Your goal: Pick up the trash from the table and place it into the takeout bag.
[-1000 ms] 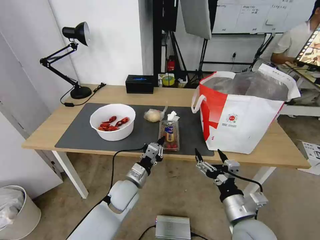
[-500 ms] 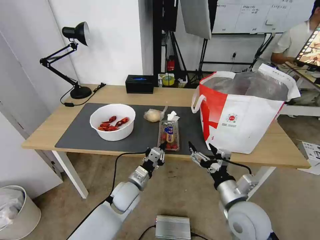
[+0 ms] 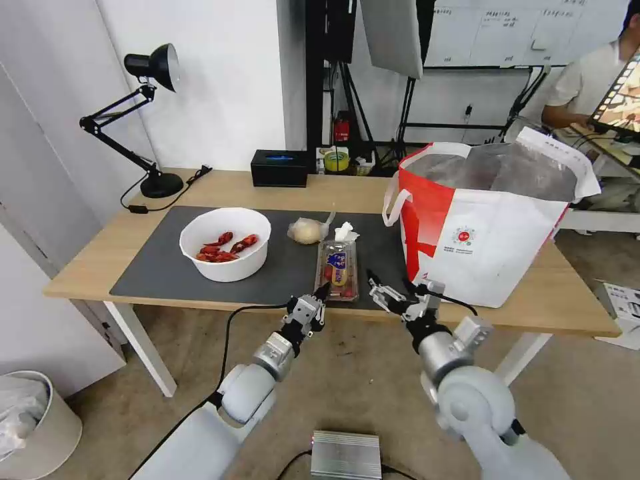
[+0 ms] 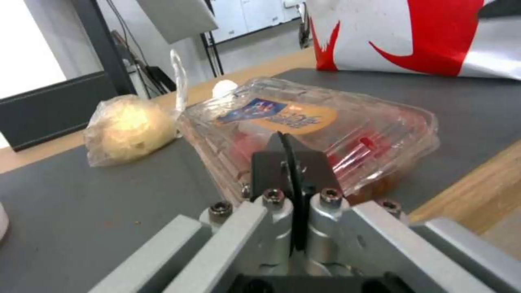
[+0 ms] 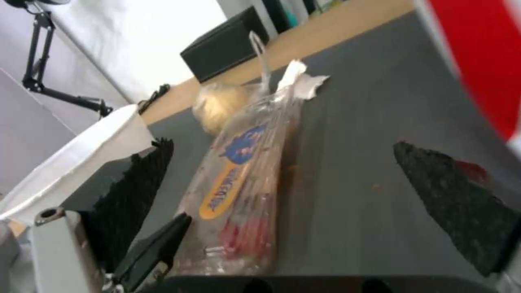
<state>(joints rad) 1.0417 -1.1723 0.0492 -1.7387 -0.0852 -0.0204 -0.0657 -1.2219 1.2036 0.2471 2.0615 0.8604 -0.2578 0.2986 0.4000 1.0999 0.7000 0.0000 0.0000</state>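
On the table [image 3: 567, 307], a clear hinged tray [image 3: 338, 267] with red scraps lies at the front of the dark mat [image 3: 160, 273]. My left gripper [image 3: 323, 292] is shut and empty, its tips [image 4: 286, 143] right at the tray's [image 4: 347, 122] near end. My right gripper [image 3: 389, 288] is open at the table's front edge, just right of the tray [image 5: 239, 187], with its fingers [image 5: 138, 179] spread wide. Behind the tray lie a crumpled tissue [image 3: 345, 232] and a clear bag with a beige lump [image 3: 305, 231]. A white bowl of red shells [image 3: 225, 244] sits to the left. The takeout bag [image 3: 480, 233] stands open on the right.
A black desk lamp [image 3: 143, 120] and a black box [image 3: 279, 167] stand at the table's back. A grey unit [image 3: 345, 455] lies on the floor between my arms, and a white bin [image 3: 37, 427] stands at the lower left. A person sits at the far right.
My right gripper has risen and moved left, from below the table edge to just right of the tray. The left gripper has barely shifted.
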